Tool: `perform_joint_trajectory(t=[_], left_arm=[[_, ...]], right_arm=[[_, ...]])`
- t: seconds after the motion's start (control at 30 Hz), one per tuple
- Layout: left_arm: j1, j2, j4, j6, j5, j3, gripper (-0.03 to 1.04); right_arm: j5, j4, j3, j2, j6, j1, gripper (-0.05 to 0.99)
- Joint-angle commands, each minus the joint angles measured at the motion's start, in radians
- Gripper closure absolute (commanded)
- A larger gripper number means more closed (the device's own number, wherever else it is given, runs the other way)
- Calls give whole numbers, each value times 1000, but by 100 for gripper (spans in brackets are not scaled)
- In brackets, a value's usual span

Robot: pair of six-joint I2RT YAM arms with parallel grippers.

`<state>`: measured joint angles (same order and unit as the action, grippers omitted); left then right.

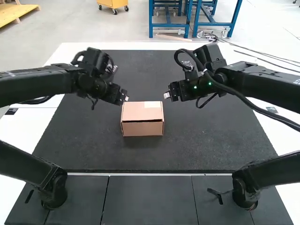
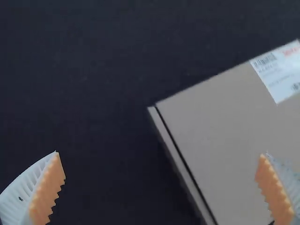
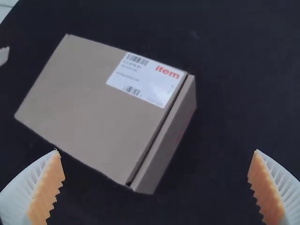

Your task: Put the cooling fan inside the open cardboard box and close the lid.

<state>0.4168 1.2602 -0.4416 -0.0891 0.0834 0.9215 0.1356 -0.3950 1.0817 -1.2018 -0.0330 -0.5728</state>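
Observation:
A small brown cardboard box (image 1: 142, 118) sits in the middle of the black mat with its lid down flat; a white label is on its top (image 3: 145, 79). The box's corner also appears in the left wrist view (image 2: 225, 136). My left gripper (image 1: 123, 97) hovers just off the box's far left corner, open, with nothing between its white ribbed fingers (image 2: 44, 187). My right gripper (image 1: 168, 96) hovers off the far right corner, also open and empty, its orange-padded fingers (image 3: 47, 187) spread wide above the box.
The black mat (image 1: 84, 140) covers the white table (image 1: 14, 126) around the box. Both arm bases stand at the near edge.

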Motion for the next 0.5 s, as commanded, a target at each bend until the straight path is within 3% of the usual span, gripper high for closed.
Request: perform_joint_trajectory(t=[0.0, 0.2, 0.37, 0.47], left_arm=[[-27, -58, 0, 42, 16, 37, 5], [-33, -182, 60, 74, 13, 23, 5], [-47, -343, 305, 69, 10, -76, 5], [-56, -446, 408, 68, 18, -151, 5]], right_arm=[[7, -15, 29, 24, -24, 5, 3], [-53, -11, 21, 61, -11, 7, 3], [-142, 42, -25, 142, 27, 22, 2], [-140, 94, -57, 214, 30, 77, 2]])
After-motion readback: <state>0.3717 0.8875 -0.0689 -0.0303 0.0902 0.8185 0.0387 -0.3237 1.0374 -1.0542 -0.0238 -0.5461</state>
